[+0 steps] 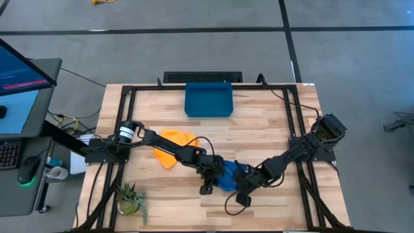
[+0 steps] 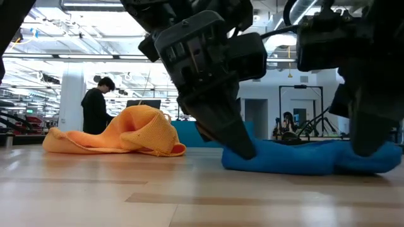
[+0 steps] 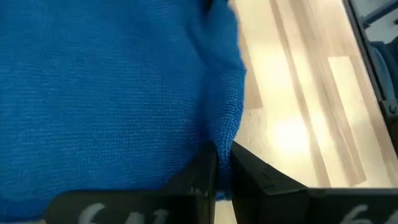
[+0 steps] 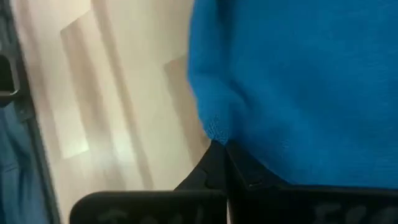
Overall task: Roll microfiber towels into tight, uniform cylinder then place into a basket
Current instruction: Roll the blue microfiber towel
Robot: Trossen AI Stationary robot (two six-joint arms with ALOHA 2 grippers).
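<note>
The blue towel [image 1: 229,176] is bunched near the table's [image 1: 272,123] front middle, and it's pinched from both ends. Its left edge is clamped by the left gripper [image 3: 222,171], jaws closed tight on the cloth. The other edge is nipped by the right gripper [image 4: 225,163], also closed on it. The orange towel [image 1: 176,145] is left crumpled just beside it, under the left arm. The basket [image 1: 208,100] is parked at the far edge, well apart. Some pale marks on the gripper bodies are probably lettering, but nothing readable.
</note>
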